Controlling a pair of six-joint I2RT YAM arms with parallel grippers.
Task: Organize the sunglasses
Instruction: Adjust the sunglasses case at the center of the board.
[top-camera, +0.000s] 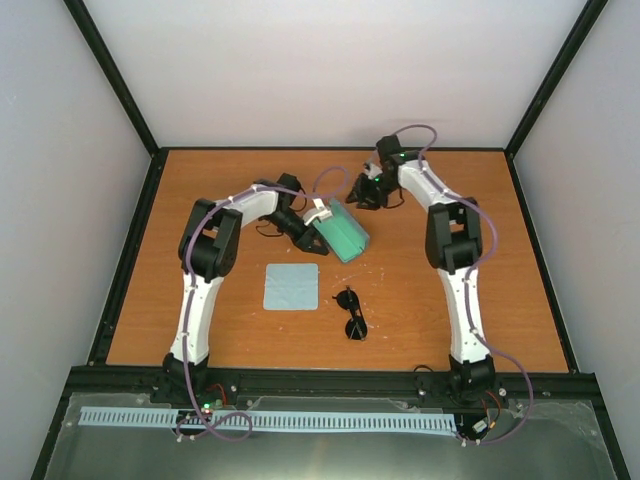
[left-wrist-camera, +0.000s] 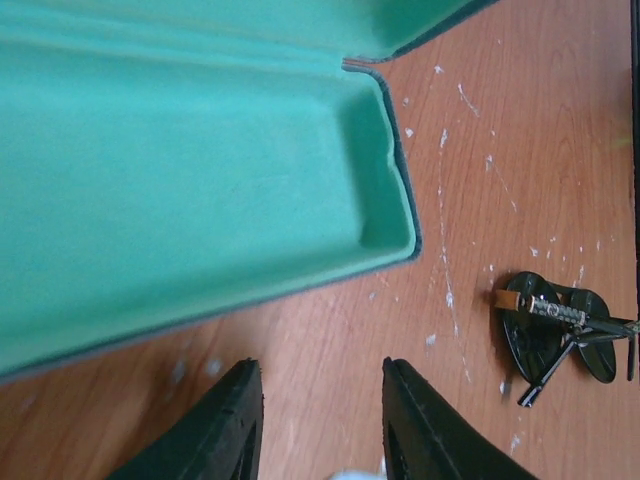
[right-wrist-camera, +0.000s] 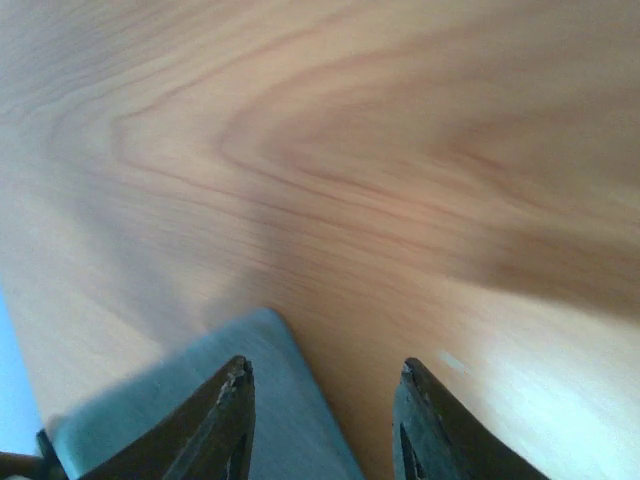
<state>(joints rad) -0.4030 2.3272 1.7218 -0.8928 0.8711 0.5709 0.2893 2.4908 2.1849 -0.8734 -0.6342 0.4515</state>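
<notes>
The left gripper (left-wrist-camera: 322, 368) is hanging low over the middle of the worktop (top-camera: 450, 330) with its two fingers (left-wrist-camera: 225, 430) spread apart and only bare wood showing between them, so it's not clamping anything. The pale blue cloth (top-camera: 291, 286) is lying flat a bit left of centre, toward the near edge. Just past the left fingertips the case (top-camera: 347, 232) is sitting wide open near the centre, green lining facing up and nothing inside it. The sunglasses (top-camera: 352, 313) are lying on the wood just right of the cloth, toward the near edge and apart from the case (in the left wrist view the thin arms are crossing over the dark lenses). The right gripper (right-wrist-camera: 325, 365) is hovering just beyond the case, toward the far edge. Its jaws are standing apart too, with a grey-blue corner of the case showing under one finger (right-wrist-camera: 225, 425) and wood in the gap.
</notes>
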